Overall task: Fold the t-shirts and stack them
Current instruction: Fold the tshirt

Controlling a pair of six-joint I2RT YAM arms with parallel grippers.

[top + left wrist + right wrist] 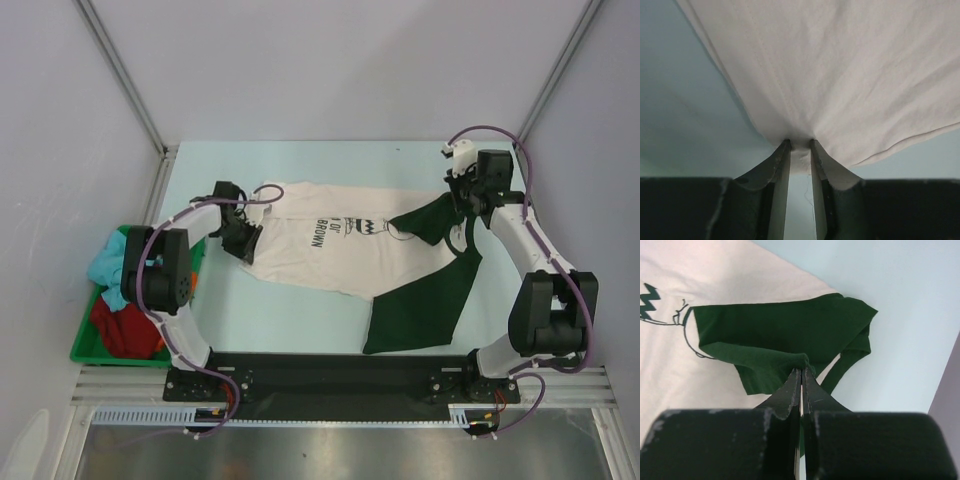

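- Progress: early, by our read. No folded shirt and no stack in any view; all folding and stacking is left.
- Cream shirt (320,255) lies open and mostly flat on the table (300,170), print up, about mid-table.
- Dark green cloth (420,300) is unfolded, rumpled, and part of the cream shirt: its sleeves and collar, at the right end.
- Bin (105,358) sits at the table's left edge, with light blue shirt (108,262) and dark red shirt (120,325) heaped in it, unfolded. We count those as pending too.
- Left gripper (243,238) is clamped on the cream shirt's left edge. Wrist view shows cloth bunched in the narrow gap betw. the fingers (777,170).
- Right gripper (462,203) has its fingers pressed together on a raised fold of the cream shirt's green sleeve (780,335), at far right.
- Cream shirt's long axis runs L–R across the table, tilted a bit, with the right end nearer the arms' bases. "BROWN" lettering reads sideways to the top cam.
- Left end looks like the hem. Collar end points right, with its green trim showing.
- One green sleeve reaches toward the near edge at centre-right.
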